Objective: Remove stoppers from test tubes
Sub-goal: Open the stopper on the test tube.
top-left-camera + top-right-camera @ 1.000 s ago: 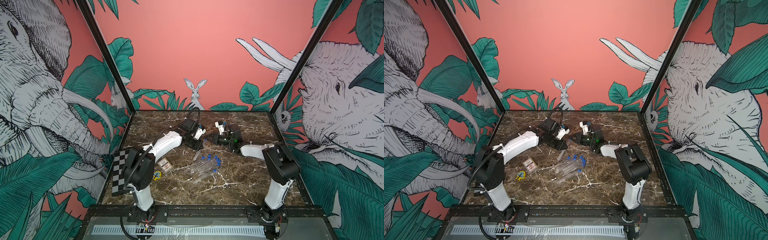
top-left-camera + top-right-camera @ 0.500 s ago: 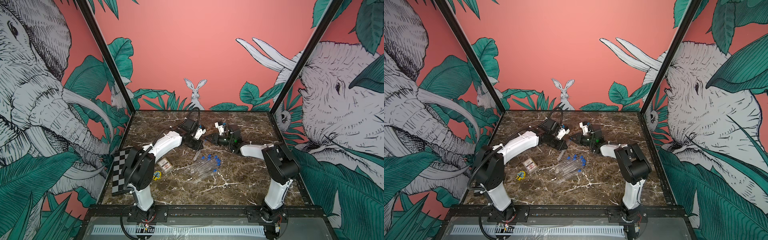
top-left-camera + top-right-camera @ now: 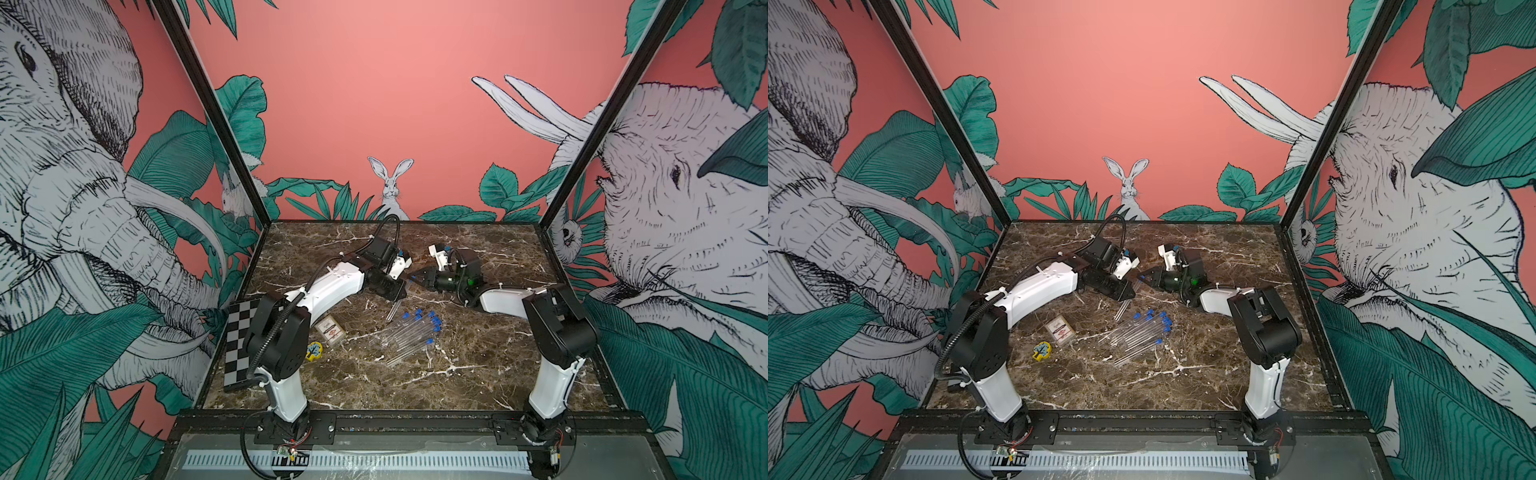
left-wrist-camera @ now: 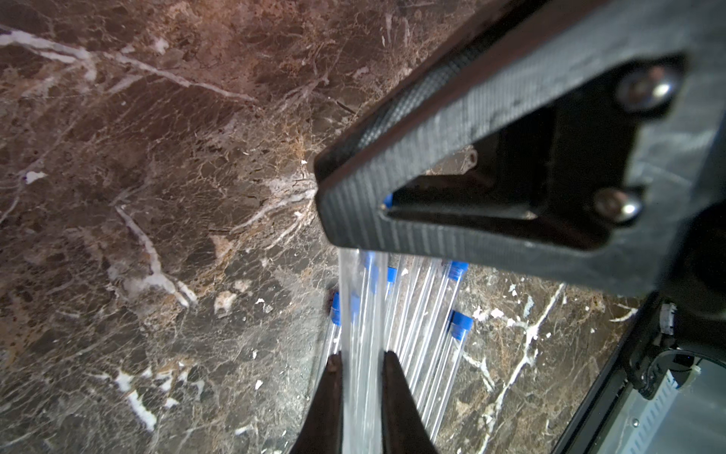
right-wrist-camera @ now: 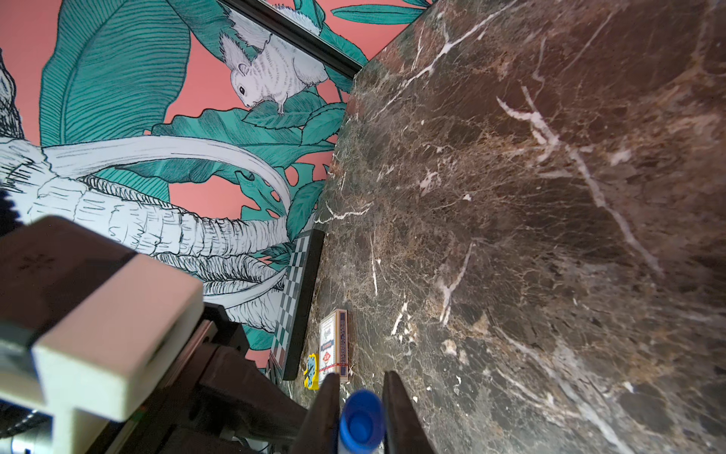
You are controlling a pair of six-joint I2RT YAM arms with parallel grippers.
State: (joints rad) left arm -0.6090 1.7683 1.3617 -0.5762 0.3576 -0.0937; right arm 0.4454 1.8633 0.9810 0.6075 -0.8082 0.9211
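The table is coloured dark brown like marble, and it is crossed by thin white lines. The walls are painted pink, and green leaves, grey-white elephants and a white rabbit are drawn on them. The test tubes are seen to be clear. The stoppers are coloured bright blue. The board is covered in black and white squares. The card case is marked white with red. A small tag is coloured yellow. The left arm and the right arm are coloured white and black.
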